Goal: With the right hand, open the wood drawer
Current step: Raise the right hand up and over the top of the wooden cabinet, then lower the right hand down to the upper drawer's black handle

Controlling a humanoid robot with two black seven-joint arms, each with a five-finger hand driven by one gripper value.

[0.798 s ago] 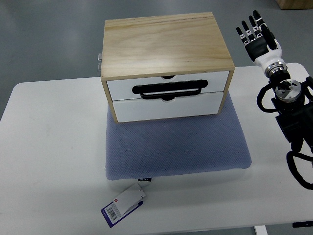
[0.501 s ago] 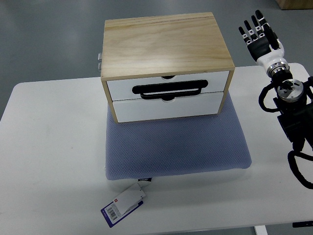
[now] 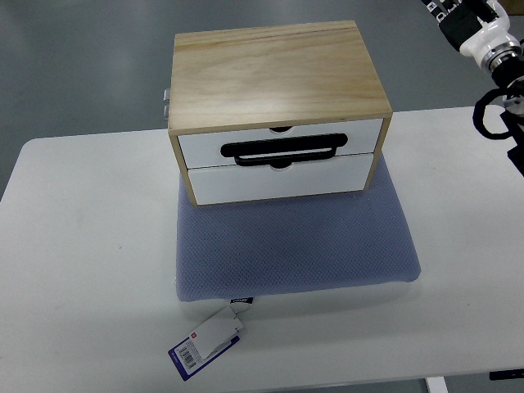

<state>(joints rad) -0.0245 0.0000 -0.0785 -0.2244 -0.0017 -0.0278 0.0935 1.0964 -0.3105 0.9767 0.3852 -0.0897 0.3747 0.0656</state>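
Two white drawer fronts, both closed flush, face the camera on the wood drawer box [image 3: 278,106], which sits on the far half of a blue mat [image 3: 295,246] on the white bench [image 3: 82,270]. A black handle [image 3: 283,151] spans the seam between the fronts. Right hand [image 3: 467,18]: up beyond the box's far right corner, cropped by the frame, finger state indeterminable. A tag [image 3: 206,342] lies near the mat's front edge.

Right hand [image 3: 460,18], top right corner: white shell with black finger segments, mostly cropped. A ribbed metal wrist [image 3: 505,59] is joining it to a black forearm [image 3: 514,131], where looped black cables [image 3: 485,116] are showing.
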